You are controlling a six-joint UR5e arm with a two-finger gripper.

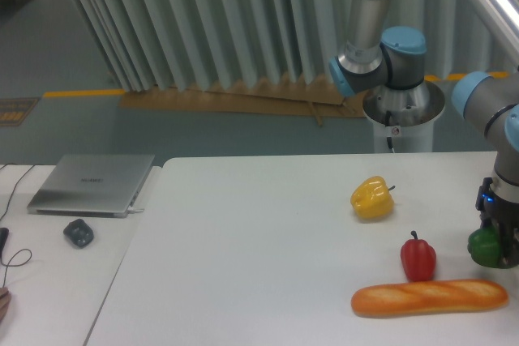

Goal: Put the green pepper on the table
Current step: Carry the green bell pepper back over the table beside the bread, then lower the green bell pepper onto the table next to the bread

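Four food items on or over the white surface [259, 249]: a yellow pepper [372, 198] toward the far side, a red pepper [418, 258] nearer, a long bread loaf [430, 296] lying along the near edge, and the green pepper [486, 246] at the right edge of view. Green pepper held in the dark pincer [496, 242], clamped from both sides, above the right end of the loaf and right of the red pepper. Hard to say whether its underside touches the surface or hangs over it; only the left part of it visible beside the fingers. Small blue light on the pincer body above the pepper. Grey and blue arm coming down from the top right, with its round base behind the far edge. On the adjoining desk to the left, a closed silver laptop [92, 185] and a dark mouse [79, 232] near it. Pleated grey curtain [203, 22] in the background.
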